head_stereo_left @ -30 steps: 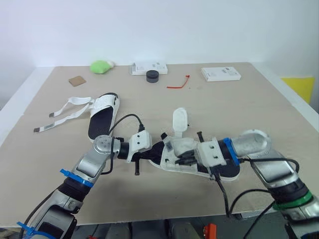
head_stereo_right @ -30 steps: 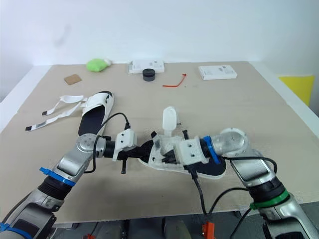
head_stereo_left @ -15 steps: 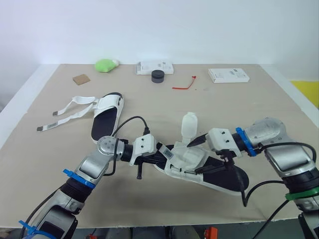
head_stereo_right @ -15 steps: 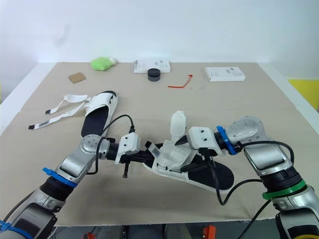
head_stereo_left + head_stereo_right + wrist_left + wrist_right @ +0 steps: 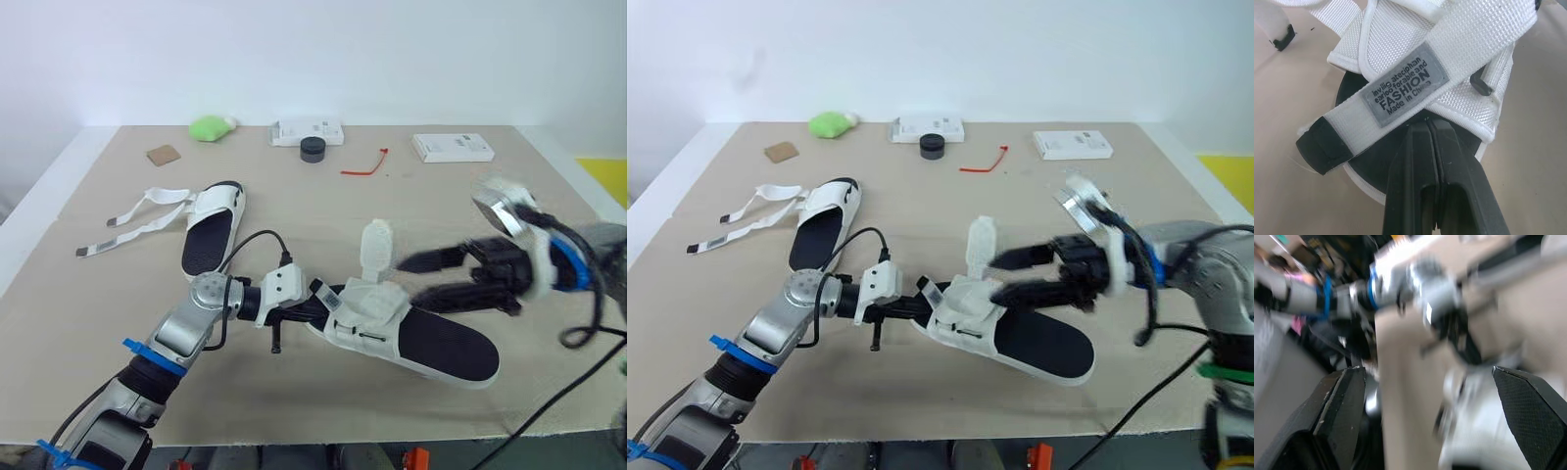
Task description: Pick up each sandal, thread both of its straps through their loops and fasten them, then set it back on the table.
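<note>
Now, near the front of the tan table point(image 5: 509, 196): a white-strapped sandal with a black sole point(image 5: 431, 343), toe end turned to the left gripper point(image 5: 309, 311). Rests on that toe end with both black fingers pressed tight together.

From the left wrist, shows more: fingers point(image 5: 1418, 161) shut flat against each other, tips tucked under a white woven strap point(image 5: 1474, 44) that crosses the black sole. Carries a grey tag point(image 5: 1400, 83) with the word FASHION on it. From the head, looks like just a small grey patch.

Over to the right gripper point(image 5: 404, 284): blurry, spread wide, holds nothing. Hangs just beside the sandal's standing white flap point(image 5: 375, 245). From the right wrist, shows two dark fingers point(image 5: 1337, 421) far apart with a smeary blur between.

Farther back on the left: a second white-and-black sandal point(image 5: 211, 230), flat on the table, its two long white straps point(image 5: 127, 220) loose and spread out sideways.

Along the far edge: a green lump point(image 5: 211, 127), a flat white box point(image 5: 306, 132), a small black round puck point(image 5: 313, 149), a thin red tie point(image 5: 364, 164), another white box point(image 5: 453, 147) and a brown card square point(image 5: 163, 155).
</note>
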Controlling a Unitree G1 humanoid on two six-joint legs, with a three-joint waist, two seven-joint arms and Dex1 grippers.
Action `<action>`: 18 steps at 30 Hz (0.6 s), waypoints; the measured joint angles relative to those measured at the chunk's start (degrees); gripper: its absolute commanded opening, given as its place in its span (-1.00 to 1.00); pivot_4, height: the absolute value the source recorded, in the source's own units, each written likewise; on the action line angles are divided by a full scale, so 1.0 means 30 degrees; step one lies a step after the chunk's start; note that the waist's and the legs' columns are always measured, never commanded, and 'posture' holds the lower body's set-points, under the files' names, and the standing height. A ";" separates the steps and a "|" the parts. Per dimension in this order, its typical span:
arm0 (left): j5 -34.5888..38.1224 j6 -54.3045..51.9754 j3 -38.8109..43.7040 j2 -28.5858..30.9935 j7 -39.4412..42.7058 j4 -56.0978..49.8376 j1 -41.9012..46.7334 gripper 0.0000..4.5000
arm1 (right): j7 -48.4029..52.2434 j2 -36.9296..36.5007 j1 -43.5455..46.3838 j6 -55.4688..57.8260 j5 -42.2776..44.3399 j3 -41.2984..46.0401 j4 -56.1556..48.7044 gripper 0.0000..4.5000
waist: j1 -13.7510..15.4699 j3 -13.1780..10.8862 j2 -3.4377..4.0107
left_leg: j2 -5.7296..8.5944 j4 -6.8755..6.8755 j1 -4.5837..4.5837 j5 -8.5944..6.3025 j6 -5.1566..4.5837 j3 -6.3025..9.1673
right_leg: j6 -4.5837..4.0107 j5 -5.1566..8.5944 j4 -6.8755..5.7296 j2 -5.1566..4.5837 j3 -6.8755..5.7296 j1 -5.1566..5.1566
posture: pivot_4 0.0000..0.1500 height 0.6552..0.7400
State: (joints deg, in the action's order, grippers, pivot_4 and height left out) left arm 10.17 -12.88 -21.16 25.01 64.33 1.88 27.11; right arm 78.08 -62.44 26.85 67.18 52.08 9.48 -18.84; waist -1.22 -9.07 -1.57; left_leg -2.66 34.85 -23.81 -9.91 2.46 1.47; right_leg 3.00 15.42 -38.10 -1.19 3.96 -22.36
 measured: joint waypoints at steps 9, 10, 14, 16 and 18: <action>-0.0041 -0.0030 0.0066 -0.0304 -0.0190 0.0498 0.0093 -1.00 | 0.0121 -0.3687 -1.1338 -0.5927 -0.5507 -0.0753 -0.7015 0.98 | -0.0063 0.0014 0.0023 | -0.0004 0.0180 0.0025 -0.0030 -0.0023 -0.0046 | 0.0012 0.0000 0.0000 -0.0032 0.0007 0.0040 | 1.00 1.00; -0.0066 -0.0027 0.0054 -0.0348 -0.0231 0.0584 0.0154 -1.00 | -0.0371 -0.3579 -1.1403 -0.6634 -0.6311 -0.1348 -0.6776 0.98 | -0.0065 0.0008 0.0012 | -0.0002 0.0206 0.0026 -0.0029 -0.0016 -0.0072 | 0.0023 -0.0012 0.0001 -0.0052 0.0016 0.0037 | 1.00 1.00; -0.0076 -0.0022 0.0051 -0.0377 -0.0118 0.0672 0.0273 -1.00 | -0.2153 -0.1909 -0.9482 -0.7672 -0.7861 -0.3200 -0.4791 0.98 | -0.0126 -0.0036 -0.0063 | 0.0012 0.0266 0.0042 -0.0029 0.0000 -0.0109 | 0.0034 -0.0023 0.0020 -0.0082 0.0055 0.0025 | 1.00 1.00; -0.0067 -0.0018 0.0014 -0.0404 -0.0034 0.0662 0.0301 -1.00 | -0.2226 -0.1884 -0.8857 -0.8207 -0.8282 -0.3524 -0.3930 0.98 | -0.0094 -0.0036 -0.0059 | 0.0038 0.0268 0.0041 -0.0028 0.0002 -0.0109 | 0.0055 -0.0041 0.0019 -0.0088 0.0082 0.0020 | 1.00 1.00; -0.0056 -0.0020 0.0016 -0.0400 0.0050 0.0640 0.0341 -1.00 | -0.2020 -0.2072 -0.8260 -0.9079 -0.8919 -0.3928 -0.3004 0.98 | -0.0062 -0.0036 -0.0061 | 0.0037 0.0259 0.0019 -0.0034 0.0010 -0.0106 | 0.0050 -0.0042 0.0021 -0.0081 0.0082 0.0030 | 1.00 1.00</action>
State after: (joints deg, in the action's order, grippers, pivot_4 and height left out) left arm 10.00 -12.94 -21.11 23.81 64.48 3.80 28.13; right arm 72.02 -68.66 2.07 39.94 25.32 -2.31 -27.86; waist -1.41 -9.17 -1.75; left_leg -2.55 35.63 -23.75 -10.01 2.49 1.15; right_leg 3.15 15.29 -38.04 -1.43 4.21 -22.27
